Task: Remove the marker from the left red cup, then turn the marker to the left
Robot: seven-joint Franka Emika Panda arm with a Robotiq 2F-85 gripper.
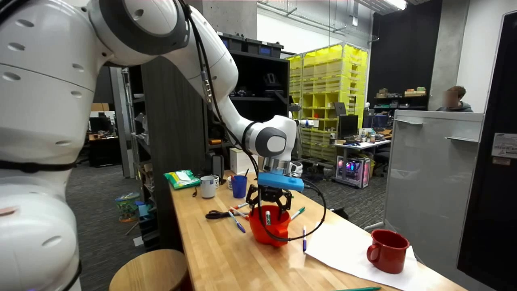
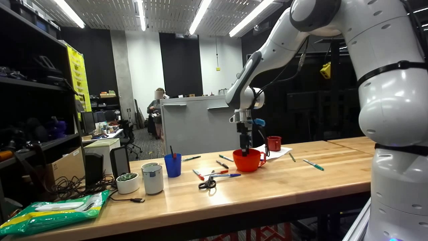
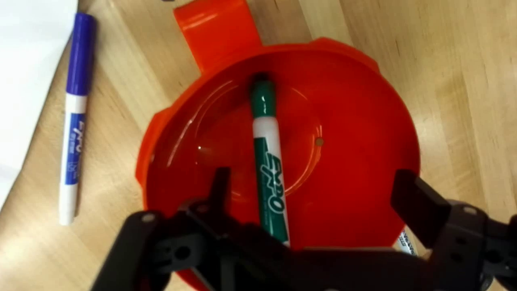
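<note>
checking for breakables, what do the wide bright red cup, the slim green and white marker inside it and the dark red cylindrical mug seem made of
Wide bright red cup: probably glossy plastic, given crisp highlights.
Slim green and white marker: likely smooth plastic, glinting at one end.
Dark red cylindrical mug: sheen suggests enamelled metal, maybe ceramic.

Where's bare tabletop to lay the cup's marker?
In an exterior view, bare wood lies between cup and near table edge, and between scissors and that edge. Crowded: between cup and scissors, with markers; behind cup, paper and mug.

Dark red mug [image 1: 391,258] on white paper [image 1: 337,244], blue cup [image 2: 173,167], black scissors [image 2: 210,180], green packet [image 2: 63,217]
</note>
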